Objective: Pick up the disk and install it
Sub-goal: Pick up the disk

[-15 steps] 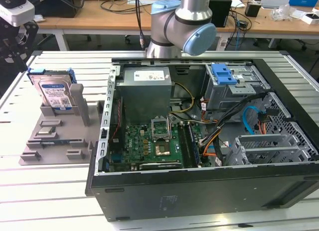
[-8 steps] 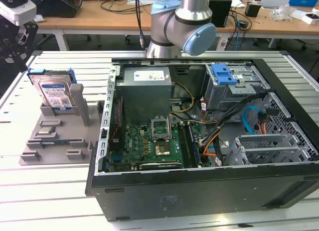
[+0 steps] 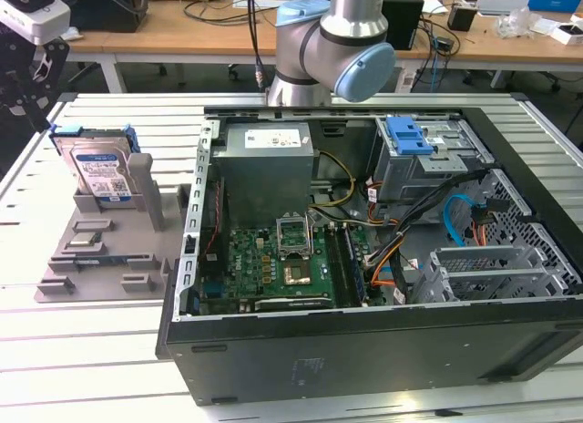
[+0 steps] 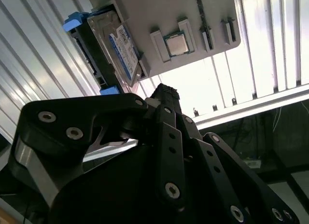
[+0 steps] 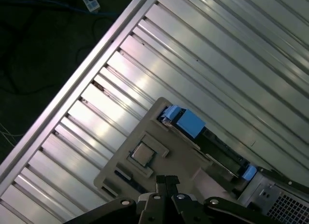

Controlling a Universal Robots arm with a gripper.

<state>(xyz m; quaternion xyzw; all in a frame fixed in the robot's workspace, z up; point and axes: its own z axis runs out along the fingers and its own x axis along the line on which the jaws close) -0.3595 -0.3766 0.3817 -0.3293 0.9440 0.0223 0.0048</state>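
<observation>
The slatted worktop [image 3: 91, 350] is occupied by an open computer case [image 3: 364, 359], with a grey holder [image 3: 100, 250] set beside it at the exterior view's left. The disk [image 3: 100, 168] is stood on edge in that holder. The pincer [image 5: 166, 178] is seen closed, empty, apart from the disk.

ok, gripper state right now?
gripper: closed, holding nothing; the disk sits upright in the grey holder.

Silver disk [image 3: 97, 164], blue-and-white label [image 3: 107, 179]
</observation>
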